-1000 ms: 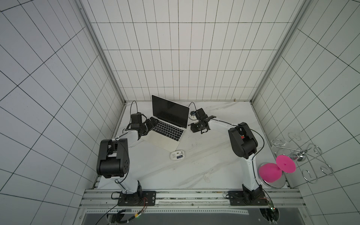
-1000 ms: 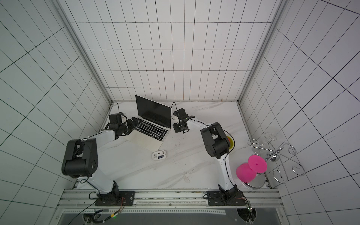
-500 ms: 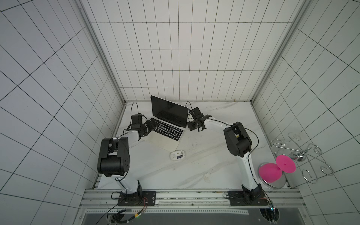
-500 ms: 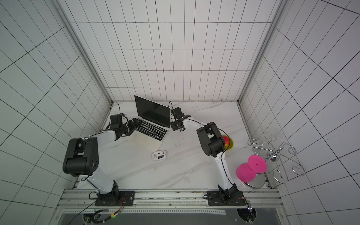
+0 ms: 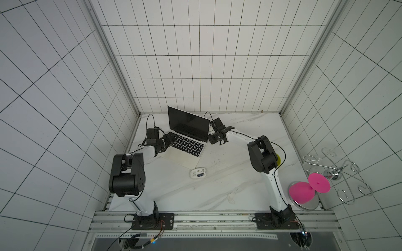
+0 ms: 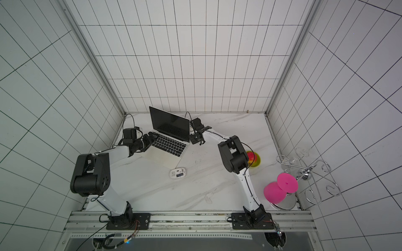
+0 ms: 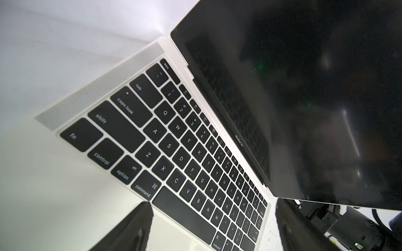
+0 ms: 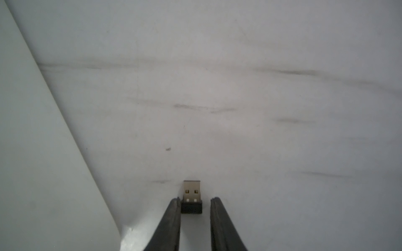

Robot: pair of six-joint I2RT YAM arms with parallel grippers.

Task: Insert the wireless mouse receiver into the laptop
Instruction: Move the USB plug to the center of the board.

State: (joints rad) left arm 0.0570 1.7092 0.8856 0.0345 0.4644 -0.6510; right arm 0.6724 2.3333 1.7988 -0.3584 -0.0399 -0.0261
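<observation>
Needing a firm pinch first | wireless mouse receiver (image 8: 191,196) sits between right gripper (image 8: 195,199) jaws, slightly apart, apparently touching one pad only | beside laptop (image 5: 188,146) | left gripper (image 5: 173,138) spread wide | then square plug to port.

Silver laptop (image 5: 182,157) – grey-veined white table (image 5: 219,189)

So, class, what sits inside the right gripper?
The receiver sits between the right gripper's fingers, plug outward, against one finger with a gap to the other. Whether it rests on the table is unclear; in top views the gripper covers it.
</observation>
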